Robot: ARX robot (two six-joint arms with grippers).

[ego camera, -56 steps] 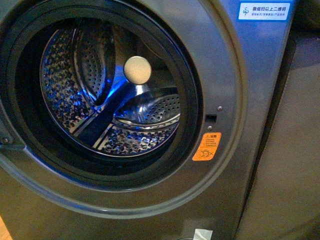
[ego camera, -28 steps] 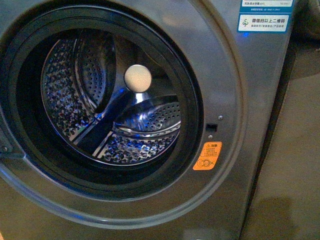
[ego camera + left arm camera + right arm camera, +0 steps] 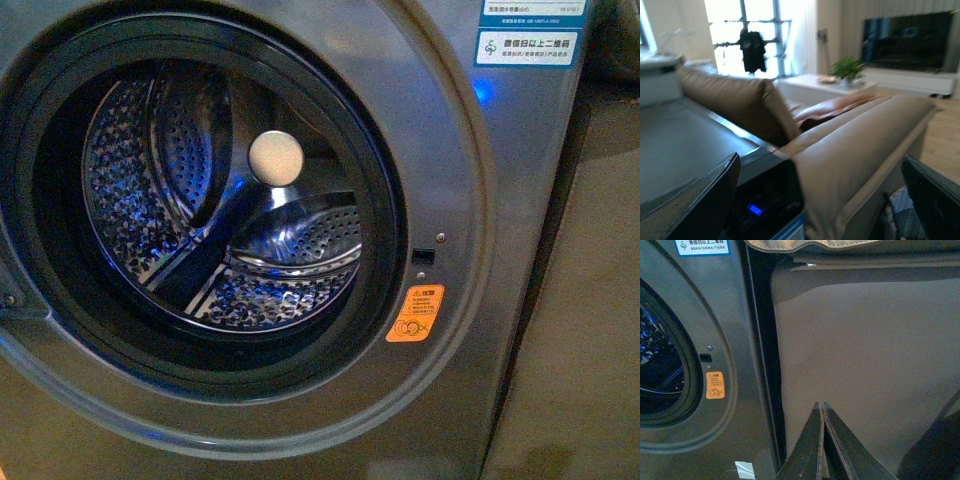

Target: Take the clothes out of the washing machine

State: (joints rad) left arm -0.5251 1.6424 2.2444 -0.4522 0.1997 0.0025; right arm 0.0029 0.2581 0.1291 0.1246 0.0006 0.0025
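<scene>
The washing machine [image 3: 470, 200] fills the front view, dark grey, its round porthole open onto the perforated steel drum [image 3: 290, 290]. No clothes show in the drum; they are out of view. An orange sticker [image 3: 415, 313] sits right of the porthole. Neither arm appears in the front view. My left gripper [image 3: 820, 165] is open, its fingers [image 3: 715, 195] wide apart above the machine's top, with nothing between them. My right gripper [image 3: 820, 406] is shut and empty, pointing at the beige box side [image 3: 865, 340] beside the machine [image 3: 740, 365].
A cream round disc [image 3: 276, 157] sits at the drum's back. A tan sofa [image 3: 855, 145] runs along behind the machine's top [image 3: 685, 150]. A woven basket [image 3: 905, 215] lies low by the sofa. A dark garment [image 3: 752, 50] hangs at the window.
The front view has shifted a little, so the machine sits lower in the picture. The blue glow inside the drum has dimmed, and a blue spot now shows by the label.
</scene>
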